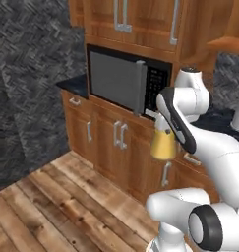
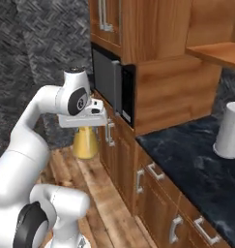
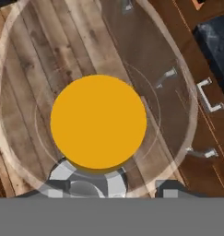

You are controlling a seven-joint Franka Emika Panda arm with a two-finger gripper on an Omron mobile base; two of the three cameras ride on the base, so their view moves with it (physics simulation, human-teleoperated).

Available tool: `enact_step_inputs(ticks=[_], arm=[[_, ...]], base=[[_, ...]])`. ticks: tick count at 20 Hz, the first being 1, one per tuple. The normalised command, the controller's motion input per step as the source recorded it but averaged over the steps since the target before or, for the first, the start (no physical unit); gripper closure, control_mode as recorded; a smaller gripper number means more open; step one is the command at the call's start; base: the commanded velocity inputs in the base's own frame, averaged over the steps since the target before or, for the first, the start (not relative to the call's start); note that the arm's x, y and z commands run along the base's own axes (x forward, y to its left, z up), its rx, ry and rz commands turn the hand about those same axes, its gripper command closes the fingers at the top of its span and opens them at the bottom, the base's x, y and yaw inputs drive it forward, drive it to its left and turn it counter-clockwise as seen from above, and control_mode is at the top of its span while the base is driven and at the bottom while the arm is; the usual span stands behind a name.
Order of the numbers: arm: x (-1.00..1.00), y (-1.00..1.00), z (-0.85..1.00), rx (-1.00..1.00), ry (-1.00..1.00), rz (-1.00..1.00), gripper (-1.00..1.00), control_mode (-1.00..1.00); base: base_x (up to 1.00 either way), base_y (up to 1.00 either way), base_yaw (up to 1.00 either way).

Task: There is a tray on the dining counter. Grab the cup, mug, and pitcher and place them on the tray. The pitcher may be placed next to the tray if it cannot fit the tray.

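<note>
The pitcher (image 2: 85, 143), clear glass with a yellow-orange lower body, hangs in the air over the wooden floor, in front of the lower cabinets. My gripper (image 2: 86, 128) points straight down and is shut on its rim from above. In the left base view the pitcher (image 1: 163, 145) shows behind my forearm. The hand view looks down into the pitcher (image 3: 98, 120), with its round yellow bottom in the middle and a dark fingertip (image 3: 171, 190) at the glass rim. The tray, dining counter, cup and mug are out of view.
A microwave (image 1: 116, 81) sits in the wood cabinets just beyond the pitcher. A black stone counter (image 2: 196, 155) runs to the right with a white paper-towel roll (image 2: 230, 131) on it. Open wooden floor (image 1: 52, 206) lies to the left.
</note>
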Motion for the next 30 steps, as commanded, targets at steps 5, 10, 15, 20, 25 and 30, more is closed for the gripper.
enact_step_inputs(ticks=[5, 10, 15, 20, 25, 30], arm=[[0.0, 0.0, 0.0, 0.0, 0.0, 0.0, 1.0, 1.0], [0.0, 0.0, 0.0, 0.0, 0.0, 0.0, 1.0, 1.0], [0.0, 0.0, 0.0, 0.0, 0.0, 0.0, 1.0, 1.0], [0.0, 0.0, 0.0, 0.0, 0.0, 0.0, 1.0, 1.0], [0.0, 0.0, 0.0, 0.0, 0.0, 0.0, 1.0, 1.0], [0.0, 0.0, 0.0, 0.0, 0.0, 0.0, 1.0, 1.0]], base=[[0.01, 0.21, 0.86], [0.31, 0.08, 0.81], [1.0, -0.06, 0.46], [1.0, -0.17, 0.15], [1.0, 0.0, 0.54], [1.0, -0.11, 0.94]])
